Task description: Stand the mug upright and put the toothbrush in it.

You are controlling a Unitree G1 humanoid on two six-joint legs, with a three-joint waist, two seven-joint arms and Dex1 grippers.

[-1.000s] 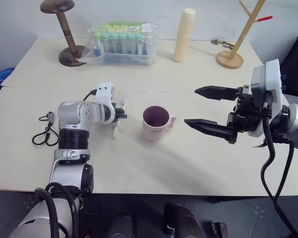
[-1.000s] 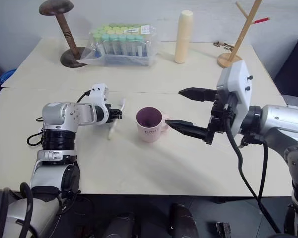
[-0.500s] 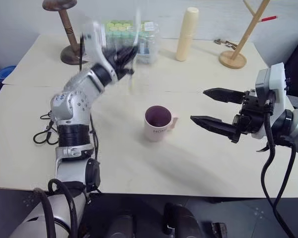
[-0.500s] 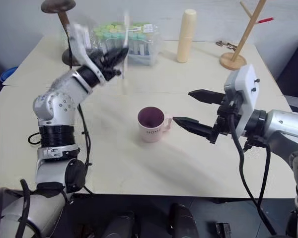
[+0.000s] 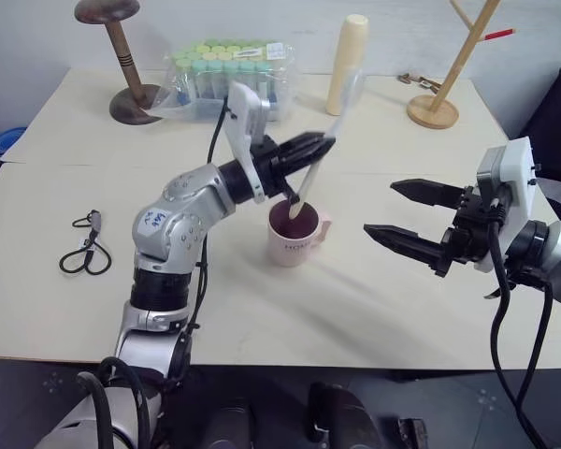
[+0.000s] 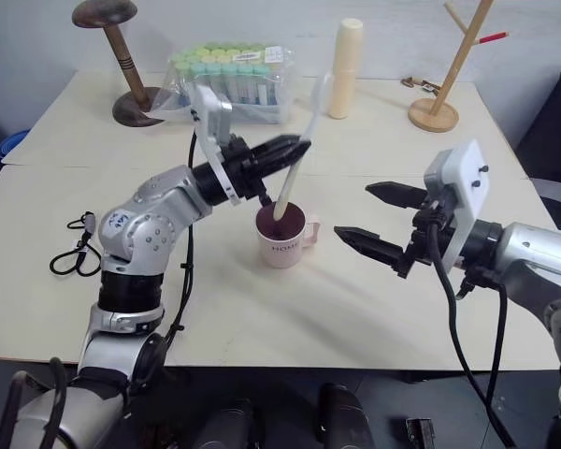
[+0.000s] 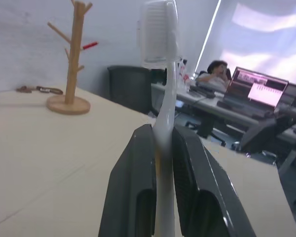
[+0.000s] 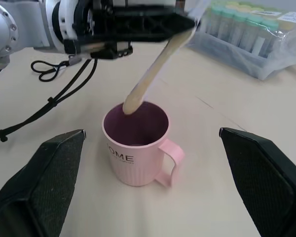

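Pink mug (image 5: pixel 294 236) upright near the middle of the pale surface (image 5: pixel 355 309), handle toward the robot's right, dark lettering on its side, purplish inside. White toothbrush (image 5: pixel 320 159) tilted above it, bristle head up and leaning toward the far side, handle end at the mug's mouth, at or just inside the rim; touching or not, cannot tell. Left pincer (image 5: pixel 310 150) clamped tight on the toothbrush's shaft, both black fingers (image 7: pixel 138 197) pressed against it, reaching in from the robot's left above the mug. Right pincer (image 5: pixel 402 213) spread wide and holding nothing, level, to the right of the mug and apart from it, tips aimed toward the handle. Black looped cord (image 5: pixel 84 248) lying flat well to the left. Along the far edge: dark wooden stand (image 5: pixel 122 56), pack of capped tubes (image 5: pixel 229 79), tall cream cylinder (image 5: pixel 346 65), light wooden branched rack (image 5: pixel 453 70)
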